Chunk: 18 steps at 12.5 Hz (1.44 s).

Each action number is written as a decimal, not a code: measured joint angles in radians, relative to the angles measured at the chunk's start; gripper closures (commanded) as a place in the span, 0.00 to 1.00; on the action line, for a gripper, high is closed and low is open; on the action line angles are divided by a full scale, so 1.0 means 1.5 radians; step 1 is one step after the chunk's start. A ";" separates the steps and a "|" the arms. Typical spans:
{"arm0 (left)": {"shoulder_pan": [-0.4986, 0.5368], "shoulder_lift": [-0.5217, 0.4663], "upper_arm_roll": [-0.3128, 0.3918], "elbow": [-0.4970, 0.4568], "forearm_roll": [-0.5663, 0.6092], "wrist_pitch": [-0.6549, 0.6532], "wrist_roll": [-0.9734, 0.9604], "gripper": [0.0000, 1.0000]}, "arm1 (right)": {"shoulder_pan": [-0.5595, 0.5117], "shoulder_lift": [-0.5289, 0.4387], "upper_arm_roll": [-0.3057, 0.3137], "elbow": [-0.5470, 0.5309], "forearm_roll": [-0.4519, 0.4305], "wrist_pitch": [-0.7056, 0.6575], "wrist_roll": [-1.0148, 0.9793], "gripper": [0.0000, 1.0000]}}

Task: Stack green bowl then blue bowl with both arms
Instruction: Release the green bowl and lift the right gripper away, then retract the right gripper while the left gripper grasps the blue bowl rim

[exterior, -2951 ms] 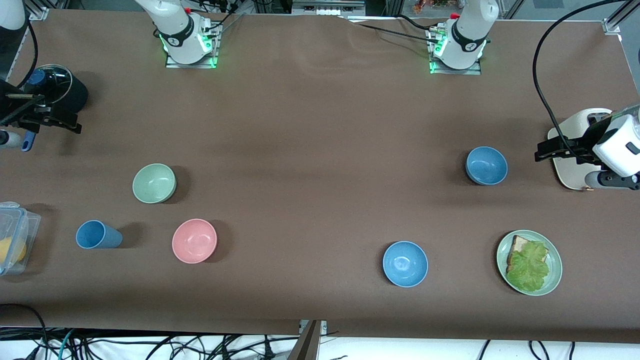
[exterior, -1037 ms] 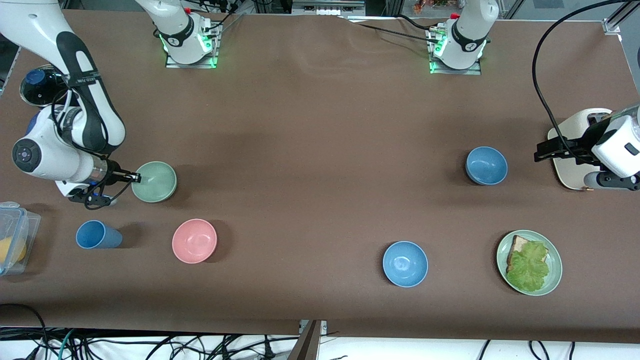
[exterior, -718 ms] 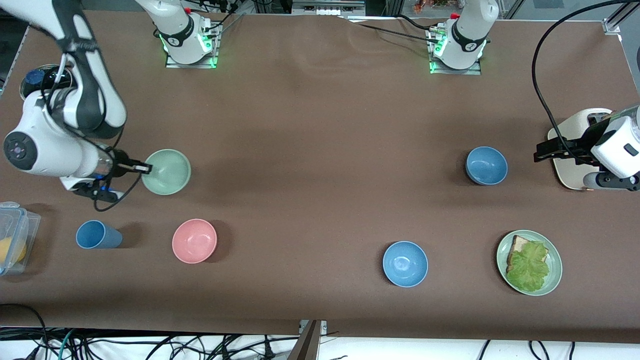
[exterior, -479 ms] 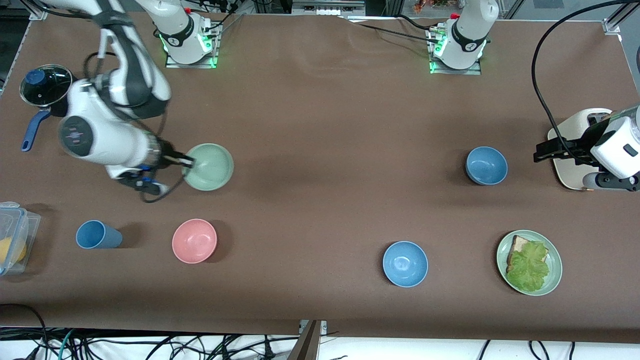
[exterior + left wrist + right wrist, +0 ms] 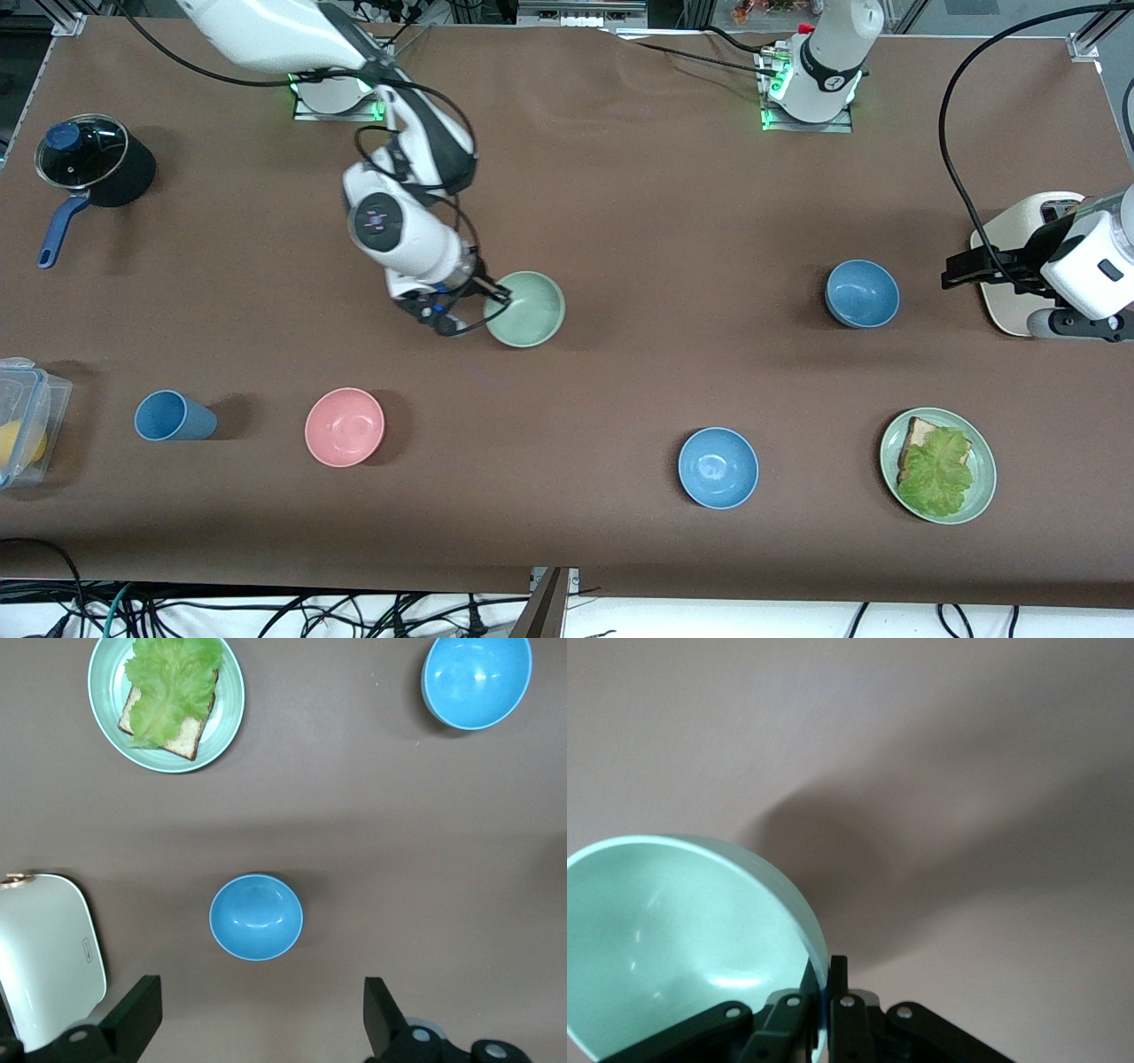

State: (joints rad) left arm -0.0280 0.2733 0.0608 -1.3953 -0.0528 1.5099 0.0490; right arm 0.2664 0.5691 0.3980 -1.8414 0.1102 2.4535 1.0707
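My right gripper [image 5: 498,299] is shut on the rim of the pale green bowl [image 5: 526,308] and holds it just over the middle of the table. In the right wrist view the fingers [image 5: 849,988] pinch the green bowl's [image 5: 673,939] wall. The duller blue bowl [image 5: 862,293] sits toward the left arm's end of the table. My left gripper [image 5: 955,270] is open and empty, up in the air beside a white appliance [image 5: 1010,306]. In the left wrist view the blue bowl [image 5: 256,917] lies just ahead of the open left gripper [image 5: 260,1005].
A brighter blue bowl [image 5: 718,467] and a green plate with bread and lettuce [image 5: 979,496] lie nearer the front camera. A pink bowl [image 5: 345,426], a blue cup [image 5: 173,416], a clear container [image 5: 27,416] and a black pot [image 5: 89,164] lie toward the right arm's end.
My right arm came in, shut on the green bowl, lifted it and carried it toward the middle of the table. My left arm has barely moved.
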 measured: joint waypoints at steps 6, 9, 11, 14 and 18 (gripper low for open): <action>0.003 0.017 0.002 -0.018 -0.008 -0.001 0.000 0.00 | 0.053 0.064 -0.002 0.052 0.000 0.012 0.058 0.01; 0.002 0.024 0.002 -0.060 -0.008 0.010 0.000 0.00 | 0.052 0.053 -0.005 0.069 0.000 0.009 0.058 0.01; 0.003 0.026 0.003 -0.100 -0.008 0.037 0.001 0.00 | 0.048 0.008 -0.030 0.082 -0.001 -0.005 0.058 0.01; 0.005 0.028 0.026 -0.183 -0.008 0.125 0.038 0.00 | 0.041 -0.110 -0.131 0.089 -0.003 -0.130 -0.003 0.01; 0.036 0.031 0.056 -0.337 -0.022 0.303 0.150 0.01 | 0.035 -0.206 -0.302 0.126 -0.002 -0.402 -0.303 0.01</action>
State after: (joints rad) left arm 0.0253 0.3201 0.1447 -1.9008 -0.0851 1.9641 0.2743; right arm 0.3188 0.2593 -0.0546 -1.6529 0.1076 1.8510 0.6156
